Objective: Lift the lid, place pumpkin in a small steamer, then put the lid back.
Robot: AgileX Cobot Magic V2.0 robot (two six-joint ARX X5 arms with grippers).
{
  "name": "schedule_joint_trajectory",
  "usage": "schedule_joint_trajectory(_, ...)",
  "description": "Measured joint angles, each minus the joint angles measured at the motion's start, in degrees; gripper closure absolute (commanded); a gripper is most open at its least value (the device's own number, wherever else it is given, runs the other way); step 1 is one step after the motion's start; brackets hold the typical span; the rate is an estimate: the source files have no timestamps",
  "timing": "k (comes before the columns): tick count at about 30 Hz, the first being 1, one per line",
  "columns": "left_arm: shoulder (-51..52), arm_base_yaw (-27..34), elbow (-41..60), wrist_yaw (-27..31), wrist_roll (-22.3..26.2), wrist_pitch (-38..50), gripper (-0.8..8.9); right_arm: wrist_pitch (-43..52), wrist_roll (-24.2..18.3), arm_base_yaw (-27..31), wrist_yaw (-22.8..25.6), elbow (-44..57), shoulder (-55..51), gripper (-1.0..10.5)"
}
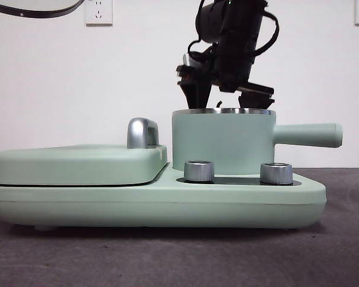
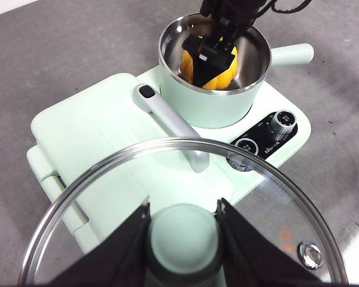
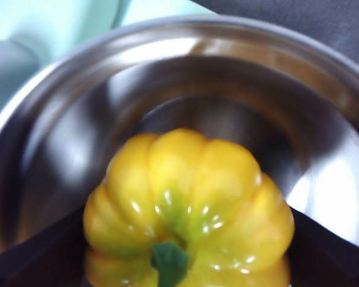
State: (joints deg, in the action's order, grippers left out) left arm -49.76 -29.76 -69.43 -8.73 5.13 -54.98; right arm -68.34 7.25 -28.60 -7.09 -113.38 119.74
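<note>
The front view sits low, at worktop (image 1: 179, 263) height, looking level across at the small steamer (image 1: 222, 143) from close by. The left wrist camera looks steeply down from higher up, over the lid (image 2: 185, 233), onto the same steamer (image 2: 212, 98). The right wrist camera looks into the steamer (image 3: 185, 72) from very near, sharing the pumpkin (image 3: 188, 203) with the left wrist view (image 2: 208, 67).

Lab-like: bare wall (image 1: 48, 89), wall sockets (image 1: 99, 12)
</note>
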Motion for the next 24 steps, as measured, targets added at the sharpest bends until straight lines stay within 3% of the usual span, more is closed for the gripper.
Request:
schedule_joint_trajectory(14, 0.0, 0.0, 0.0, 0.0, 0.0, 0.5, 7.6, 0.3, 0.1, -1.1, 2.9, 0.0, 2.0, 6.4)
schedule_joint_trajectory(18, 0.0, 0.0, 0.0, 0.0, 0.0, 0.5, 7.59, 0.4, 0.2, -1.8, 4.1, 0.0, 2.3, 5.5)
schedule_joint_trajectory(24, 0.0, 0.0, 0.0, 0.0, 0.0, 0.7, 7.6, 0.4, 0.7, -2.3, 5.6, 0.0, 3.2, 5.5)
